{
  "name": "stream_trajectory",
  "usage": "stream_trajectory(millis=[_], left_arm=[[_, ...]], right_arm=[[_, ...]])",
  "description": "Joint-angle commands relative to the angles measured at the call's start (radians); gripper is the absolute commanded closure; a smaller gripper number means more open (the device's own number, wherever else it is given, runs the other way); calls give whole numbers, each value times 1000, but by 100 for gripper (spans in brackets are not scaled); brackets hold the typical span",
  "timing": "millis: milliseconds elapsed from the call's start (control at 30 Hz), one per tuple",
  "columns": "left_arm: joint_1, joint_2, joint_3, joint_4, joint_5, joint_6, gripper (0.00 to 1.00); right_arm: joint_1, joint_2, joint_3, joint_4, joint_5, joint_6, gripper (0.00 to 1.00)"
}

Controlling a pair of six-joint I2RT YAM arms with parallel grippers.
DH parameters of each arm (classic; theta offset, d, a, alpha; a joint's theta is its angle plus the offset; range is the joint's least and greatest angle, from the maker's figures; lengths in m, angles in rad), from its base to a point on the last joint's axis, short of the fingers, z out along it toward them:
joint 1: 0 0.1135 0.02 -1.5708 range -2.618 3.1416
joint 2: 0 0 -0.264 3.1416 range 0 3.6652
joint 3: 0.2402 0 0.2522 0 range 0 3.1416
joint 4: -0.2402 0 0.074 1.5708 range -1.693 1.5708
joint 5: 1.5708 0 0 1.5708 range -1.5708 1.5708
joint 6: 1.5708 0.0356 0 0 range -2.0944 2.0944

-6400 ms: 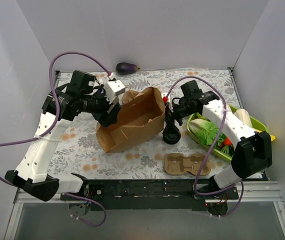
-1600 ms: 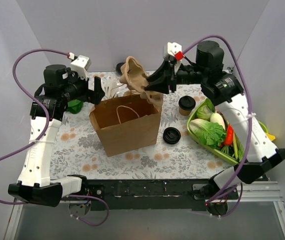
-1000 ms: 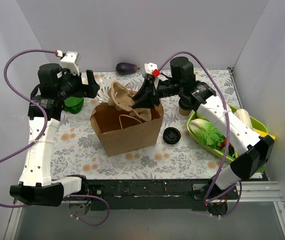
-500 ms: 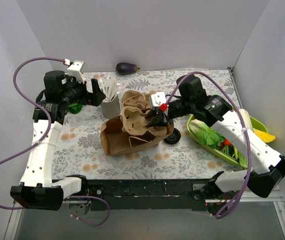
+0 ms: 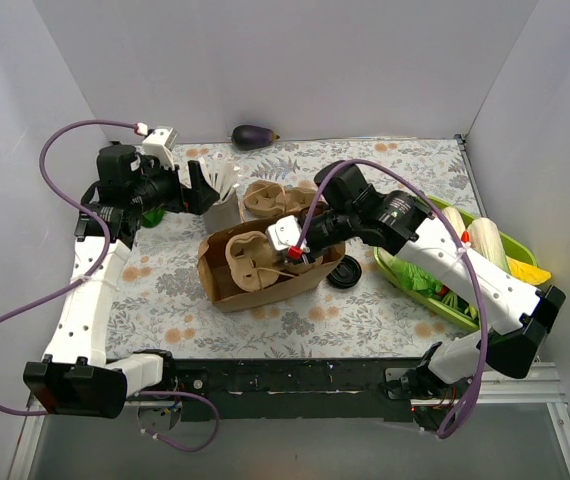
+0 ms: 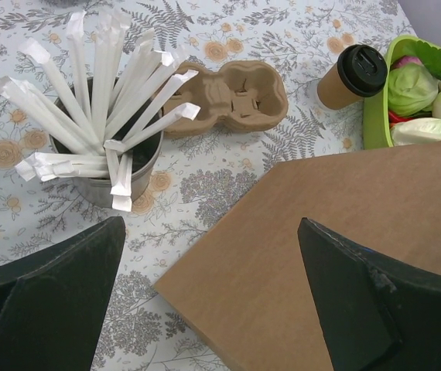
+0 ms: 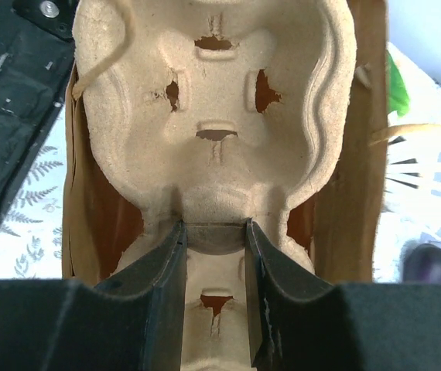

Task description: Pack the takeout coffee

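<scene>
The takeout coffee (image 6: 350, 75), a tan paper cup with a black lid on it, stands on the table by the green tray; my right arm hides it in the top view. A brown paper bag (image 5: 227, 290) stands upright with its mouth facing up. Inside it sits a cardboard carrier (image 5: 248, 256), and my right gripper (image 5: 295, 251) is shut on that carrier's middle ridge (image 7: 215, 241). A second carrier (image 5: 280, 197) lies on the table behind the bag. My left gripper (image 5: 203, 188) hangs wide open beside the grey cup of white sticks (image 6: 104, 166), holding nothing.
A loose black lid (image 5: 345, 272) lies right of the bag. The green tray (image 5: 510, 243) of vegetables runs along the right side. An eggplant (image 5: 253, 135) rests at the back wall. Something green (image 5: 147, 212) sits under my left arm.
My right gripper has lifted its carrier from the table into the bag, which now stands upright. One carrier now rests on the table behind the bag. The left gripper moved and opened wider.
</scene>
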Motion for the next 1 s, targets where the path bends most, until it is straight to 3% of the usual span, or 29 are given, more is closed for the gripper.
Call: stream_trajectory(millis=[0,400,667,967], left_arm=[[9,5,-25,56,30,-22,5],[12,9,-87,107,92,-66,6],[12,-6,-129,100,111,-62,6],[14,-12,-150,116,135,-80,6]], right_arm=[[30,22,103,-49,51,-93,99],[58,134,213,-186,171,-86,99],[62,207,298,-224,246,104,99],[78,267,333,-323,269,100,99]])
